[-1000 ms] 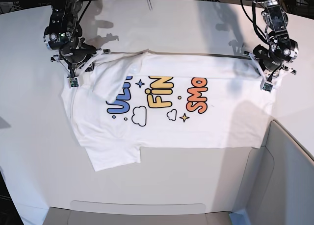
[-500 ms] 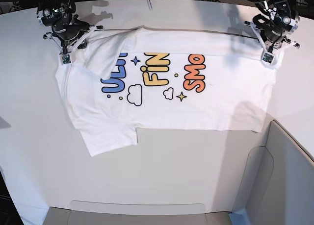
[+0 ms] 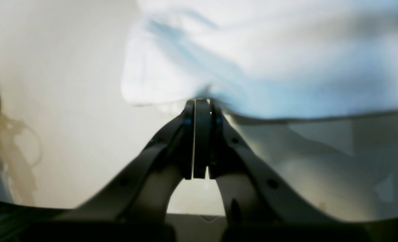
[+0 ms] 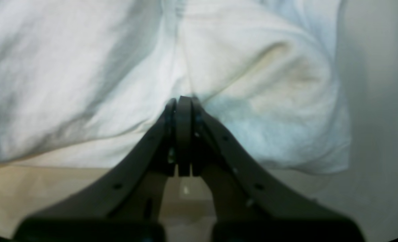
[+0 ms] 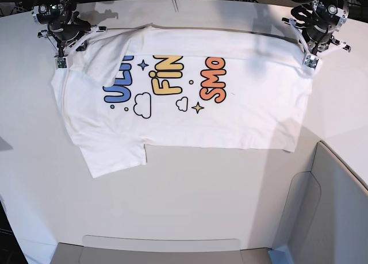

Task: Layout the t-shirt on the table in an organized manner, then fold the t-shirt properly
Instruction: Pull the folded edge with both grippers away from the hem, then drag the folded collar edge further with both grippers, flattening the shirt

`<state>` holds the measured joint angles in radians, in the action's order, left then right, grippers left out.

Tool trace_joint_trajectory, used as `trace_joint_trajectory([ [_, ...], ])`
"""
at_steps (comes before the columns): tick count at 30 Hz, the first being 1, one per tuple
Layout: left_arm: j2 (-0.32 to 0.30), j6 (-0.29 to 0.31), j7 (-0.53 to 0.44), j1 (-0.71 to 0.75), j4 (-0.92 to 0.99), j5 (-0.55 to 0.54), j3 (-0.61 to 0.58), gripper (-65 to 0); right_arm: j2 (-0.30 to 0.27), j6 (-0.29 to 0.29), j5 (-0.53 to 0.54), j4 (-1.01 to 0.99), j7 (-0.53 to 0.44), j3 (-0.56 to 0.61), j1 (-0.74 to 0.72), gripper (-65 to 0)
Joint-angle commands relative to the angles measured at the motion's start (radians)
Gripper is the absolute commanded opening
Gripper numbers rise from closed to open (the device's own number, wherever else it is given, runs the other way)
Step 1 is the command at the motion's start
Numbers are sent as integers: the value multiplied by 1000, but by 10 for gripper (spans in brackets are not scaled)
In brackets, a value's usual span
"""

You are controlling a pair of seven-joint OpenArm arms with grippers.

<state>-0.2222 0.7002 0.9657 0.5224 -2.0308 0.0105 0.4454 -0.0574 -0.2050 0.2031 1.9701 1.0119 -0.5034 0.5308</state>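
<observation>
The soft, light white cotton t-shirt [image 5: 190,103] with coloured lettering, best held at its edge corners, lies print-up on the smooth white table [image 5: 190,201], pinched along its far edge by the clamped left gripper [image 5: 311,61] and right gripper [image 5: 59,62], farther back than a moment earlier.
</observation>
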Motion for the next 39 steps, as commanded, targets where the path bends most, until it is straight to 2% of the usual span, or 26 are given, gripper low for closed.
trace_joint_trajectory([
  [1,-9,-2,-1,-17,3,3,2,-650,-3,5,-9,-1,51,-7,24,-650],
  [5,19,-2,34,-118,46,4,-4,-650,-25,5,8,-1,51,-7,27,-650],
  [12,20,-2,86,-150,31,10,8,-650,-26,5,5,-1,51,-7,27,-650],
  [18,22,-2,88,-152,-1,6,171,-650,-26,5,5,-1,51,-7,24,-650],
  [22,25,-2,86,-153,-3,-8,218,-650,-26,5,3,-2,51,-7,22,-650],
  [24,25,-2,88,-153,-11,-62,220,-650,-26,5,3,-2,51,-7,21,-650],
  [29,19,-2,86,-150,-17,-297,218,-650,-20,5,3,-2,51,-7,21,-650],
  [35,16,-2,88,-153,-17,-519,207,-650,-23,5,5,-2,51,-7,21,-650],
  [39,-21,-2,89,-153,-15,-640,178,-650,-20,5,5,-2,51,-4,19,-650],
])
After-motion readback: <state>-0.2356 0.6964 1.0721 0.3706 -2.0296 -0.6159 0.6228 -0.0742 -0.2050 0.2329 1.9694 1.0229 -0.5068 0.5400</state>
